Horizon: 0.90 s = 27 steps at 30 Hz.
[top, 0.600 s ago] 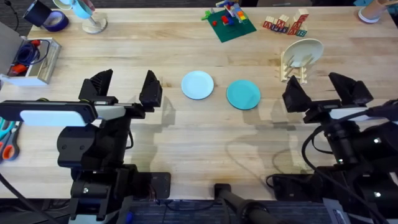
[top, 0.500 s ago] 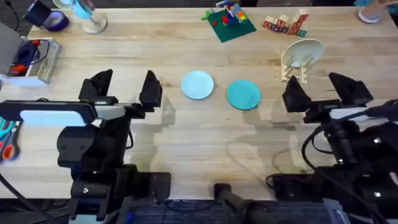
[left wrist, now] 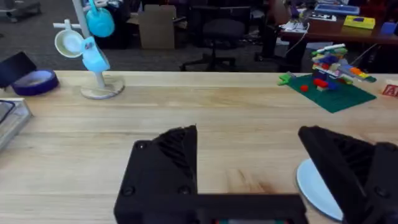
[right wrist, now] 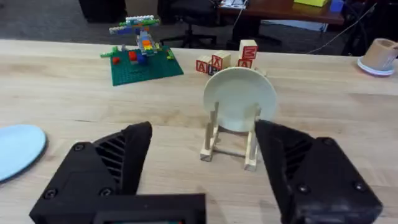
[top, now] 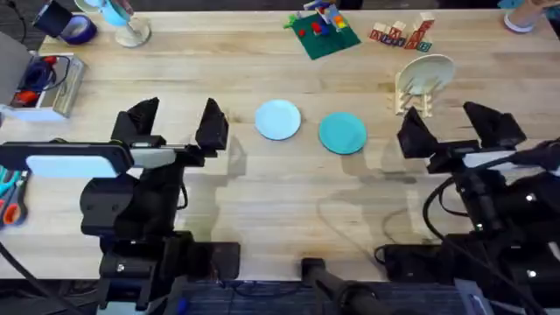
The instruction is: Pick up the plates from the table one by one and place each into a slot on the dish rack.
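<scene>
Two plates lie flat side by side at the desk's (top: 262, 192) middle, the pale blue plate (top: 278, 119) left of the teal plate (top: 342, 133). Toward the far right corner, the dish rack (top: 413, 99) holds a cream-white plate (top: 426, 73). Left tool (top: 177, 123) and right tool (top: 455, 129) both hover spread apart, empty.

Bare table (top: 289, 188) lies open around both plates; a cream plate (top: 426, 73) fills the rack (top: 415, 101) near the right edge.
</scene>
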Each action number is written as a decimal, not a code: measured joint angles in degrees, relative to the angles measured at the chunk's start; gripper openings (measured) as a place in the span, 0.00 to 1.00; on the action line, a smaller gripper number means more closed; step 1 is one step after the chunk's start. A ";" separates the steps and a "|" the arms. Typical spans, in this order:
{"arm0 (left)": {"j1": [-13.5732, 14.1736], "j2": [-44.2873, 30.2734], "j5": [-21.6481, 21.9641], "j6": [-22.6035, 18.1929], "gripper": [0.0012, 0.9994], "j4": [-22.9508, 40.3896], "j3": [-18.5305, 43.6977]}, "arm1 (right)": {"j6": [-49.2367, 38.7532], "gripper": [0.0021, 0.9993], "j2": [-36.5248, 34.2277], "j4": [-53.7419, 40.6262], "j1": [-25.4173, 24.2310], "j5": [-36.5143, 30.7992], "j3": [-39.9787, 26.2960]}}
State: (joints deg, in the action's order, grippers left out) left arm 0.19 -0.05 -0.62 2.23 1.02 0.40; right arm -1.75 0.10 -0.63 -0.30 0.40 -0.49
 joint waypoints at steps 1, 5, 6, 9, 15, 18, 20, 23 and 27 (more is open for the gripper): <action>0.00 0.00 0.01 0.58 0.99 0.02 0.04 | -0.12 1.00 -0.10 -0.22 0.00 -0.02 -0.12; 0.00 -0.15 0.00 2.95 0.99 3.14 1.75 | -0.17 1.00 -2.41 -4.61 0.00 0.09 -3.25; 0.00 -0.62 -0.01 3.33 0.99 4.61 2.96 | -0.16 1.00 -3.73 -6.76 0.00 0.28 -5.06; 0.00 -4.26 -0.20 4.25 0.99 8.80 8.57 | 0.47 1.00 -8.44 -12.49 0.00 0.70 -11.96; 0.00 -23.10 -2.02 4.78 0.99 14.82 27.47 | 1.55 0.99 -28.74 -29.80 0.00 0.92 -37.65; 0.00 -31.08 -3.52 4.95 0.99 19.45 35.08 | 1.58 1.00 -37.71 -38.92 -0.01 0.92 -48.17; 0.00 -36.86 -4.86 5.09 0.99 23.61 40.79 | 1.58 1.00 -43.65 -45.65 -0.04 0.93 -55.18; 0.00 -44.13 -7.22 5.18 0.99 29.70 48.22 | 1.58 1.00 -52.24 -55.07 -0.04 0.92 -65.31; 0.00 -53.26 -10.66 5.68 0.99 37.59 57.79 | 1.58 1.00 -61.31 -64.65 -0.04 0.93 -75.75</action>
State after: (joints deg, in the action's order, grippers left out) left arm 0.19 -53.31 -11.28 7.91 38.60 58.20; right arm -0.16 -61.21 -65.27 -0.34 1.33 -76.23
